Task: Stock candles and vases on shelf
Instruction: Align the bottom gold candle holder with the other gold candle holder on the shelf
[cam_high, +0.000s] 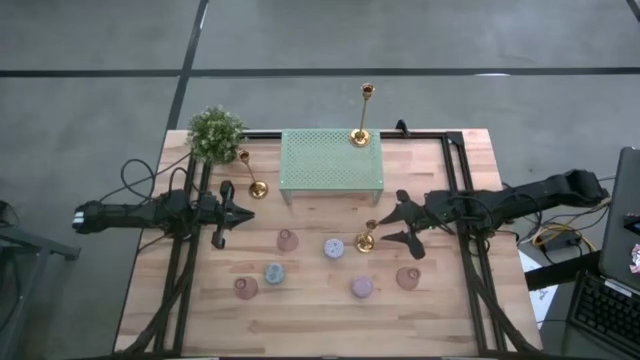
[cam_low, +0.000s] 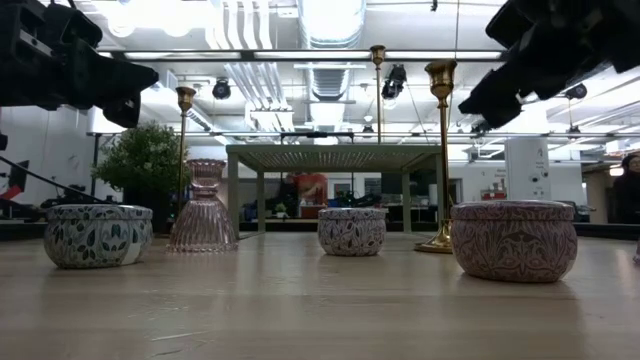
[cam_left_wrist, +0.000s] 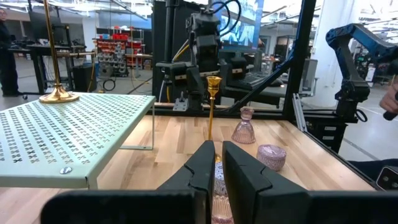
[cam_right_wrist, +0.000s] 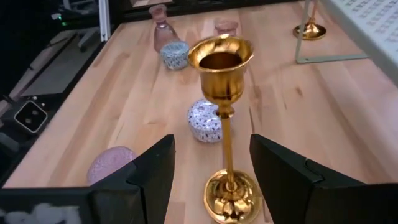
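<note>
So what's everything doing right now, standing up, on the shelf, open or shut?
Left gripper: shut, empty, above table.
Right gripper: open, just short of the gold candlestick.
Gold candlestick: upright on table.
Tall candlestick: upright on shelf.
Third candlestick: upright on table.

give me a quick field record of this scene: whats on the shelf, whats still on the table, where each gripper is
on shelf: one gold candlestick on the mint-green shelf
beside shelf: gold candlestick, potted plant
on table: patterned candle tins and pink vases in front of the shelf
right gripper: open, fingers just short of a third gold candlestick, not touching
left gripper: shut, holding nothing, left of the shelf
</note>
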